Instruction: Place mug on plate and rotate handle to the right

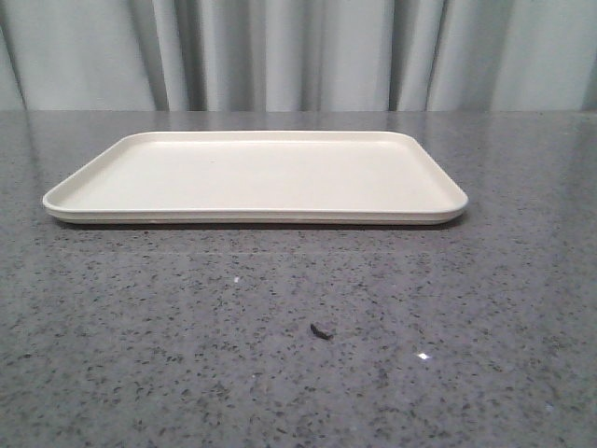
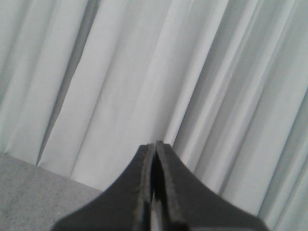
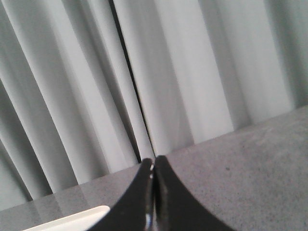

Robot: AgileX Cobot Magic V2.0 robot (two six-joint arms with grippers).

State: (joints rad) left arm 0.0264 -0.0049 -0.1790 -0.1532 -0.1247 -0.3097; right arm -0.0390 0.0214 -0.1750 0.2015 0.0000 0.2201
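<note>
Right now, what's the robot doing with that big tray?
Nothing yet. The cream tray lies bare on the grey table, and no mug shows in any view. The left hand and the right hand are both shut, holding nothing, raised and pointing toward the curtain. A small dark speck lies on the table.

The left black two-fingered gripper [image 2: 155, 144] has its jaws pressed together, fingertips meeting, holding nothing. The right black two-fingered gripper [image 3: 153, 159] is likewise closed and empty. Neither arm appears in the front view.
</note>
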